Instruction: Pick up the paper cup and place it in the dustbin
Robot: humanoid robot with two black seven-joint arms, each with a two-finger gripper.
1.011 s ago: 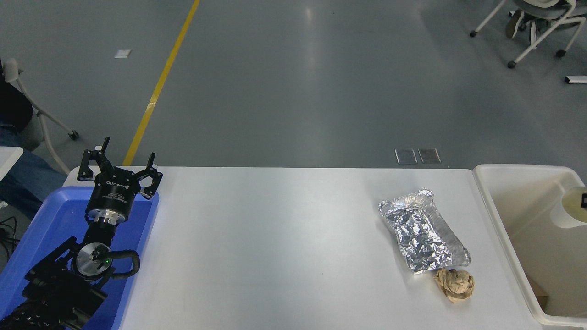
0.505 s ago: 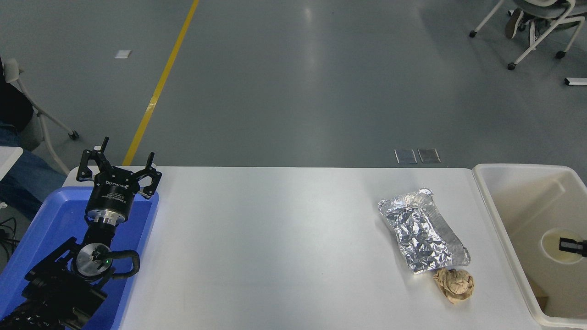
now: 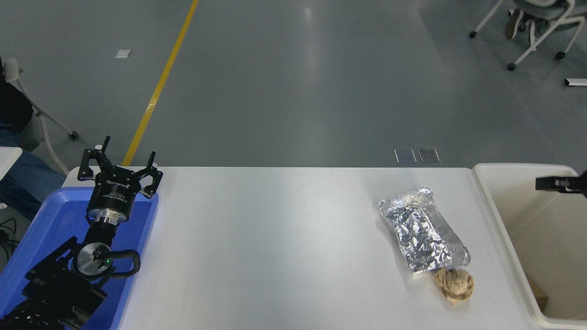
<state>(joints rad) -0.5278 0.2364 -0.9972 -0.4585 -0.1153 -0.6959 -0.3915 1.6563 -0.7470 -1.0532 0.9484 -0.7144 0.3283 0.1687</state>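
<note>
Head view shows the right gripper (image 3: 557,184) over the dustbin (image 3: 509,238), jaws' state I cannot tell; the left gripper (image 3: 120,166) is parked with jaws open. No paper cup is visible, so I judge it is dropped inside, and next the arm should retract.

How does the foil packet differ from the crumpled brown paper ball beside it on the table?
The foil packet is shiny silver, while the brown paper ball is dull tan. The foil packet is flat and elongated and lies at a slant; the paper ball is a rounded lump. The foil packet is clearly the larger, and it lies farther from the robot. Both are wrinkled and rest on the white table, close to the dustbin.
</note>
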